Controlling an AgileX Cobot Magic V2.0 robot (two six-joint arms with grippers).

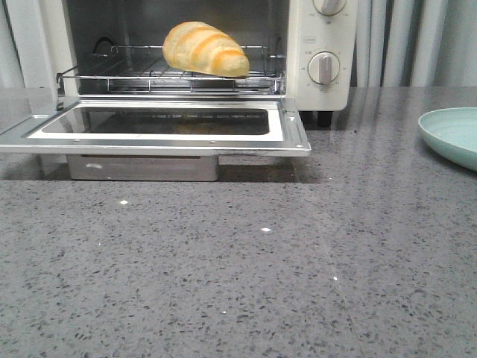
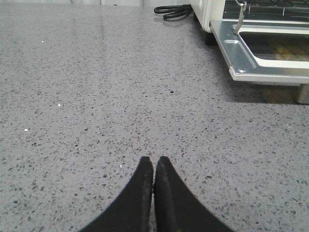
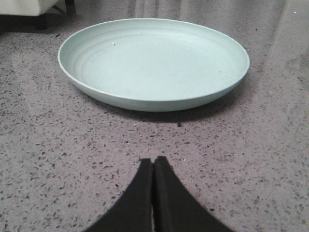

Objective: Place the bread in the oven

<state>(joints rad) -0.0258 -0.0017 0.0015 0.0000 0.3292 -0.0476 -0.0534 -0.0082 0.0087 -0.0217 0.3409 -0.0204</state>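
The bread (image 1: pixel 206 48), a golden roll with orange-brown stripes, lies on the wire rack (image 1: pixel 171 74) inside the cream-white oven (image 1: pixel 322 52). The oven door (image 1: pixel 156 127) hangs open and flat, its glass facing up; its corner also shows in the left wrist view (image 2: pixel 263 53). My left gripper (image 2: pixel 154 162) is shut and empty, low over the grey counter, apart from the oven. My right gripper (image 3: pixel 153 162) is shut and empty, just before the pale green plate (image 3: pixel 153 63). Neither gripper shows in the front view.
The empty pale green plate (image 1: pixel 453 134) sits at the right edge of the speckled grey counter (image 1: pixel 238 268). A black cable (image 2: pixel 174 10) lies beside the oven. Two dials (image 1: pixel 324 67) are on the oven's right panel. Curtains hang behind.
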